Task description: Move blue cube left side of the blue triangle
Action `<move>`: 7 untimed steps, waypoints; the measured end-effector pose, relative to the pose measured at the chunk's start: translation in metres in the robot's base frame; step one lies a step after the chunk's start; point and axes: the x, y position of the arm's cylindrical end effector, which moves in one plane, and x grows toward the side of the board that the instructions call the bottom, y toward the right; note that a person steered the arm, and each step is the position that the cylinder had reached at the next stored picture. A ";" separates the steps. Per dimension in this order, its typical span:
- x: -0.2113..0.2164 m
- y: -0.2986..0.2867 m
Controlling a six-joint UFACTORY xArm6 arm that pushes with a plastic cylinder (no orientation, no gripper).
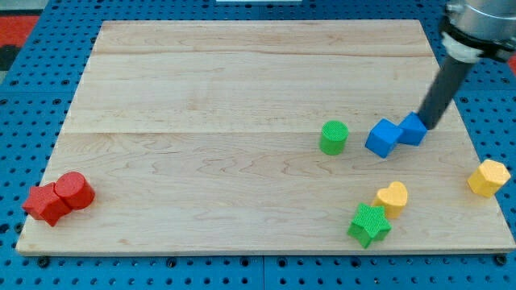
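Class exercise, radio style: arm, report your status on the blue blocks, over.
My tip at the right edge of the blue triangle. Blue cube touching the triangle's left side. Green cylinder further left, apart. Over.

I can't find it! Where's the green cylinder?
The green cylinder stands right of the board's middle, just left of the two blue blocks.

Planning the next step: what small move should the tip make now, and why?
Probably ease my tip away toward the view's right. It sits at the right edge of what looks like the blue triangle, which touches the blue cube already on its left; pushing further would likely shove both.
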 end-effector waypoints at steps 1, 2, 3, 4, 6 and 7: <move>0.010 0.053; 0.026 0.045; 0.042 0.029; 0.043 0.007; 0.003 -0.025; 0.051 -0.016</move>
